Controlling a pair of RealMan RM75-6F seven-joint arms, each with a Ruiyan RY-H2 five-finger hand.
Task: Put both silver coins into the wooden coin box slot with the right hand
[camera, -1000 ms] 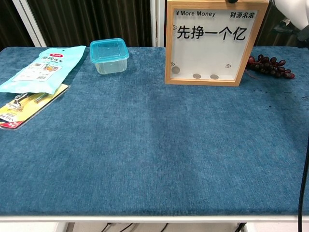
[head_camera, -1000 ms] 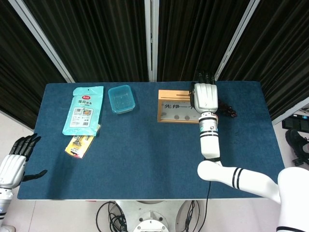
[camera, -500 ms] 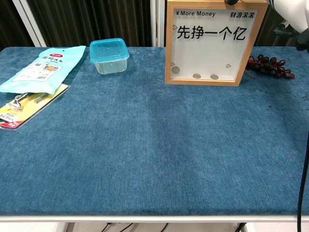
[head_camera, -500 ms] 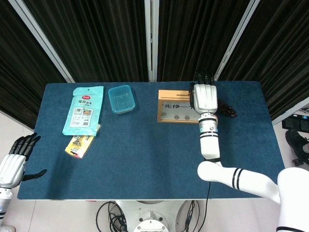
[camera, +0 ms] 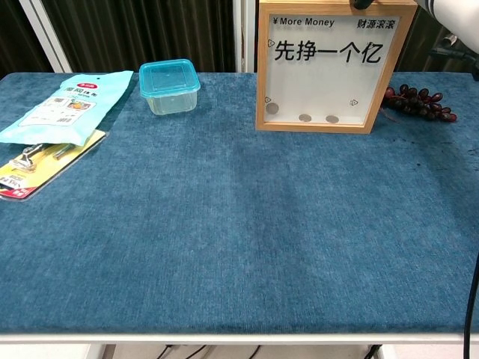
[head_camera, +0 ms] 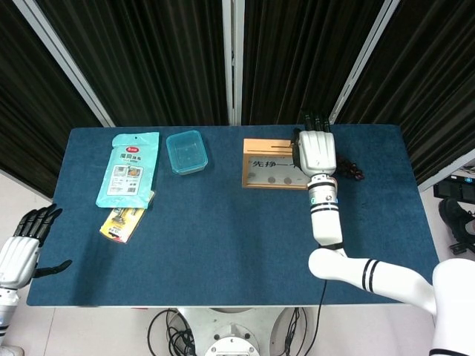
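The wooden coin box (head_camera: 269, 164) stands upright at the back middle of the blue table; its glass front (camera: 322, 75) carries black print. Three silver coins (camera: 304, 117) lie inside along the bottom of the pane. I see no loose coin on the table. My right hand (head_camera: 315, 148) hovers palm down over the box's right end, its dark fingertips (head_camera: 315, 118) reaching past the back edge. Whatever lies under that palm is hidden. In the chest view a dark fingertip (camera: 362, 4) shows at the box's top edge. My left hand (head_camera: 26, 245) hangs off the table's near left corner, fingers apart, holding nothing.
A lidded blue plastic container (camera: 170, 86) sits left of the box. A teal packet (camera: 63, 105) and a yellow blister pack with clippers (camera: 34, 164) lie at the far left. A dark bunch of grapes (camera: 415, 102) rests right of the box.
My right forearm has drifted slightly to the right, while the hand stays over the box's right end. The left hand and the objects have not moved.
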